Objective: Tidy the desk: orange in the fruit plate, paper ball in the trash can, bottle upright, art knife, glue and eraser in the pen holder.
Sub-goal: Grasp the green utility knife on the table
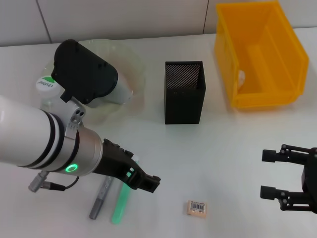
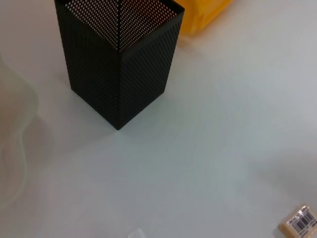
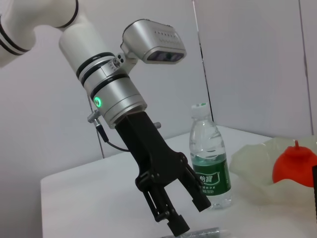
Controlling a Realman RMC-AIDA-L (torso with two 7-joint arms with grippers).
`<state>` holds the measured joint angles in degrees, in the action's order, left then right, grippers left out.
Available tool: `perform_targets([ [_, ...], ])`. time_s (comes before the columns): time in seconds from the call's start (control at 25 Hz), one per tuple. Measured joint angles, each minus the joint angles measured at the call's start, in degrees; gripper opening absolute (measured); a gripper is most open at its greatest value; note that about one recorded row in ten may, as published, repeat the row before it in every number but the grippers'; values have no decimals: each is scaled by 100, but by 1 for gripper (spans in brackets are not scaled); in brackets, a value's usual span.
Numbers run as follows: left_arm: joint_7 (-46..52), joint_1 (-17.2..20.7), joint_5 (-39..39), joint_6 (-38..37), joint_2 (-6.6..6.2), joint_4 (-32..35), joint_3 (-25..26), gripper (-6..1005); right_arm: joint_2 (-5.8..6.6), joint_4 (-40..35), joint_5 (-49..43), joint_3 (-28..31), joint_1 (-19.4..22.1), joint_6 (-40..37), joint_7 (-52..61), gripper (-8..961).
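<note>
Over desk front, left gripper (image 3: 181,210) hovering, fingers spread, above grey art knife (image 1: 100,198); straddling lengthwise axis advisable; right gripper (image 1: 270,173) idling open.

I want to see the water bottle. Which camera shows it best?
The right wrist view: the bottle stands upright, fully visible beside the left claw. The head view shows only its cap, behind the left arm. The left wrist view misses it.

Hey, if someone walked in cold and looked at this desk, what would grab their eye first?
Probably the bright yellow trash can at the desk's far right, then the black pen holder standing mid-desk. Next, the left gripper, open, poised low over the grey art knife and green glue near the front, with the eraser lying to their right.
</note>
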<state>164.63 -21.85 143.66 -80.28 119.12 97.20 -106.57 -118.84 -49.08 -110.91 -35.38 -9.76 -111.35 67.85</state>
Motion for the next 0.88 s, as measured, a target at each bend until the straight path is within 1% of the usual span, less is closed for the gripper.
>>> perform_targets([
  [0.08,6,-25,22,-20,2,0,-2,843,0,22,0,-4,2,-1,-30,765],
  [0.2,21,-178,67,-89,8,-26,-2,843,0,73,0,0,12,-4,-49,765],
  [0.28,21,-178,67,-89,8,-26,-2,843,6,132,1,8,13,-7,-62,765],
  [0.48,26,-580,333,-169,6,-452,-9,843,0,183,0,13,22,-10,-84,765],
  [0.64,27,-711,384,-203,6,-596,-11,843,-3,256,1,14,29,-16,-86,765],
  [0.68,33,-827,445,-268,5,-711,-16,843,-4,266,1,14,30,-19,-87,765],
  [0.8,37,-979,446,-353,5,-804,-53,843,-3,295,0,14,35,-20,-96,765],
  [0.84,37,-979,446,-353,5,-804,-53,843,-3,303,1,14,35,-20,-101,765],
  [0.88,38,-1076,440,-398,6,-850,-91,843,-3,307,1,14,35,-20,-103,765],
])
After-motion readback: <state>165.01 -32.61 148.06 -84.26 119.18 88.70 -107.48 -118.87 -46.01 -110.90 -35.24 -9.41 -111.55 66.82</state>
